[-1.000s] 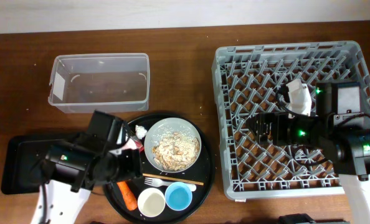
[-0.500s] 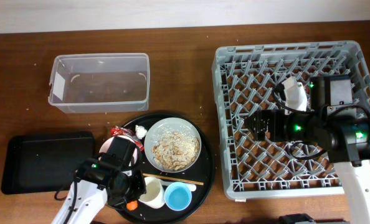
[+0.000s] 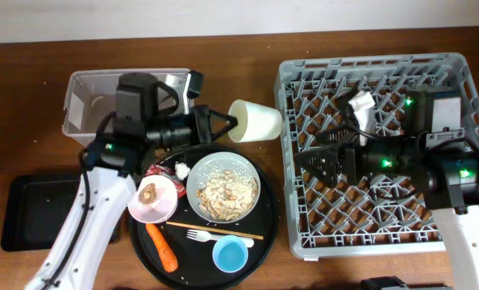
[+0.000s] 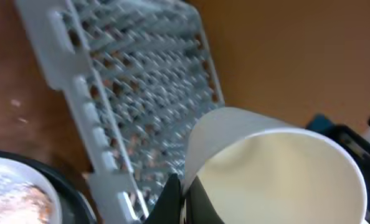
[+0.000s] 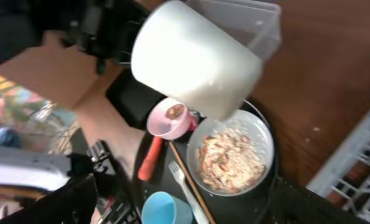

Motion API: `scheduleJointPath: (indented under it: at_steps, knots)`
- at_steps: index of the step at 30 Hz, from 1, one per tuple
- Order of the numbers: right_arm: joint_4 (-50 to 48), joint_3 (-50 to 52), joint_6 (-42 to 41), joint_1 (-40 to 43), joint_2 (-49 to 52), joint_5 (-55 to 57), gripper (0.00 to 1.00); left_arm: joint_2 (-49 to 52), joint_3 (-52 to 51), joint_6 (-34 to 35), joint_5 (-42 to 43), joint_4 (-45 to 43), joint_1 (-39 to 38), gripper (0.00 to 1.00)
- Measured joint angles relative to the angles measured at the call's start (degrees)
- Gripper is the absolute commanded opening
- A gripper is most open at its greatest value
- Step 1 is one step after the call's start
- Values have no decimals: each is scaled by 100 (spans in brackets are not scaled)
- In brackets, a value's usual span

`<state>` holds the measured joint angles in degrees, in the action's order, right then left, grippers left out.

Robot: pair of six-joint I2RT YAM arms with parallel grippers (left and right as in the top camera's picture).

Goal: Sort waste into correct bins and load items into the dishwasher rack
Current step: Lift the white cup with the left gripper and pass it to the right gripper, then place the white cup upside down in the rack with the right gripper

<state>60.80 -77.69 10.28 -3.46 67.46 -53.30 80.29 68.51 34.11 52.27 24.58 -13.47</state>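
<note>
My left gripper (image 3: pixel 226 126) is shut on the rim of the white cup (image 3: pixel 256 121) and holds it on its side above the table, between the clear tub (image 3: pixel 86 105) and the grey dishwasher rack (image 3: pixel 449 72). In the left wrist view the fingers pinch the cup (image 4: pixel 278 168) wall, with the rack (image 4: pixel 129 93) beyond. My right gripper (image 3: pixel 306 161) stands open over the rack's left side, facing the cup (image 5: pixel 197 59). On the round tray lie the bowl (image 3: pixel 223 187) of leftovers, the blue cup (image 3: pixel 231 254), fork (image 3: pixel 207 236), chopsticks (image 3: pixel 223 233), carrot (image 3: pixel 163 246), wrapper (image 3: pixel 153 170) and tissue (image 3: pixel 181 170).
A pink plate (image 3: pixel 151 196) with a brown lump sits at the round black tray's (image 3: pixel 268 217) left. The shallow black tray (image 3: pixel 30 209) lies at the front left. The white thing (image 3: pixel 360 103) over the rack is part of my right gripper.
My left gripper shut on the white cup at the round tray's front, lifted it and carried it back and right toward the rack. My right gripper swung left toward the rack's left edge.
</note>
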Motion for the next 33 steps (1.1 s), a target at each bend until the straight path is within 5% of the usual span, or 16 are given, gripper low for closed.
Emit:
scheduleJointPath:
  at_steps: [7, 13, 14, 16, 17, 18, 22, 27, 33]
  knots:
    - [-708, 0, 970, -122, 157, -1069, 95, 85, -15, -2, 2345, -1034, 28, 1]
    - [-1185, 0, 1067, -828, 466, -1381, 59, 83, -15, -4, 2785, -1104, 28, 2]
    - [-1178, 0, 1071, -824, 466, -1384, 57, 85, -15, -7, 2811, -1178, 28, 10]
    - [-1139, 0, 1051, -822, 466, -1366, 55, 85, -15, -13, 2811, -1263, 37, 73]
    - [-1091, 0, 964, -844, 466, -1279, 52, 85, -13, -39, 2754, -1329, 37, 96]
    - [-1067, 0, 815, -848, 452, -1088, 53, 83, -13, -42, 2662, -1333, 37, 99]
    - [-466, -13, -522, -262, -136, 662, 53, 85, -13, -22, 2063, -1320, 348, 99]
    - [1250, -20, -1792, 2608, -251, 3687, 54, 94, 39, -717, 1578, 323, 621, 99]
    - [1338, -35, -2728, 3847, 1263, 4878, 54, 98, 48, -1379, 498, 1639, 621, 99]
